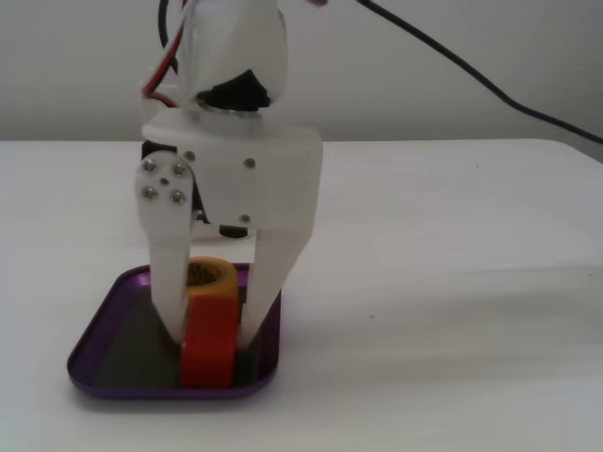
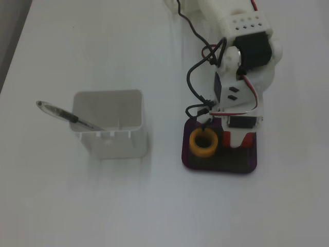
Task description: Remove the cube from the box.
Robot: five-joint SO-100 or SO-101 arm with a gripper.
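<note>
While our pincer (image 1: 209,341) clamps the cube (image 1: 208,347) inside the box (image 1: 113,320), we see the tape roll (image 2: 204,142) just beside it and bare surface (image 1: 443,311) beyond the rim.

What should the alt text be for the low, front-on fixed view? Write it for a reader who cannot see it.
A white robot pincer reaches straight down into a shallow purple tray on a white table, its two fingers closed on the sides of a red cube near the tray's front edge. A yellow tape roll stands in the tray just behind the cube.
</note>
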